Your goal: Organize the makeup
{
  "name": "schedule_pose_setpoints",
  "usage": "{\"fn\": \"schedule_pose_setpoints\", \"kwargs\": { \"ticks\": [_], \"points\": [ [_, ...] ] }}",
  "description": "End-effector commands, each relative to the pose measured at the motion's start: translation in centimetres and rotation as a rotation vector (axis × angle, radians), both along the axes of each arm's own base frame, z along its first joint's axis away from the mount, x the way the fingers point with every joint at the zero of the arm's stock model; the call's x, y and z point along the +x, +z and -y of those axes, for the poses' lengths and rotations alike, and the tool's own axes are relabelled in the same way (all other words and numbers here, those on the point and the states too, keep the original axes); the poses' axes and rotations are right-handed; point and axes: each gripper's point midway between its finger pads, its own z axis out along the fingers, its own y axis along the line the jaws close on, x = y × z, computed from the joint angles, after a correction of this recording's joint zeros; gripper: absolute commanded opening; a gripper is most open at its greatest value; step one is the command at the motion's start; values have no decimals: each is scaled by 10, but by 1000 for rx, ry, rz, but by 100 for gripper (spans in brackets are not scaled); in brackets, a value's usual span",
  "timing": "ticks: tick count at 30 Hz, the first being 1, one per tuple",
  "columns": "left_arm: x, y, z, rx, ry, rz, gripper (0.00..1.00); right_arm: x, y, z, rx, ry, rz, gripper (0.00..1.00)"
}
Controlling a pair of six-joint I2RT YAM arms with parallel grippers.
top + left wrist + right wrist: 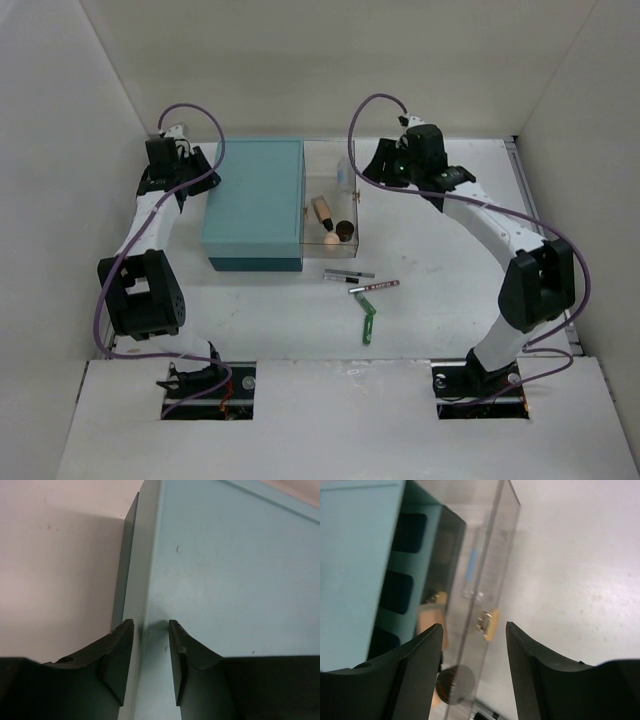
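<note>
Left gripper jaws nearly together astride the box's left top edge, grip unclear; right gripper jaws apart just right of the clear tray wall; sponge and tube inside it, 3 pencils and green stick between tray and the table's near edge; best to steady the box first

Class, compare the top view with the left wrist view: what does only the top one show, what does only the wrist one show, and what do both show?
Only the top view: the grey pencils, pink pencil, green stick, tube, sponge, clear case and right tool.
Only the left wrist view: close up, how the left tool straddles the edge of the box.
Both: the box, the left tool and the table.
</note>
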Motion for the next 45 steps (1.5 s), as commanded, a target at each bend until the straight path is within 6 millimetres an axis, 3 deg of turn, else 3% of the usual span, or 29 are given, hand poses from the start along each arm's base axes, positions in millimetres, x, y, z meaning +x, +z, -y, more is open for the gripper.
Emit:
{"fn": "schedule_pose_setpoints", "kwargs": {
  "ticks": [1, 5, 9, 19, 26, 36, 45],
  "points": [
    [0, -17, -3, 10, 1, -26, 28, -1, -21, 10, 36, -68, -10, 55],
    [-3, -21, -6, 15, 4, -27, 20, -5, -41, 30, 41, -122, -46, 34],
    [-1, -22, -4, 12, -7, -24, 16, -5, -51, 23, 35, -93, -65, 33],
    [4, -29, 3, -15, -46, -40, 10, -7, -55, -51, 61, 86, -85, 32],
    [4, -28, 12, -9, -71, -40, 10, -17, -46, -116, 91, 226, -66, 31],
    [-2, -35, 15, -7, -79, -57, 8, 1, -36, -166, 164, 299, -58, 31],
    [-4, -34, 17, -7, -84, -57, 8, -9, -44, -218, 219, 397, -98, 32]
  ]
}}
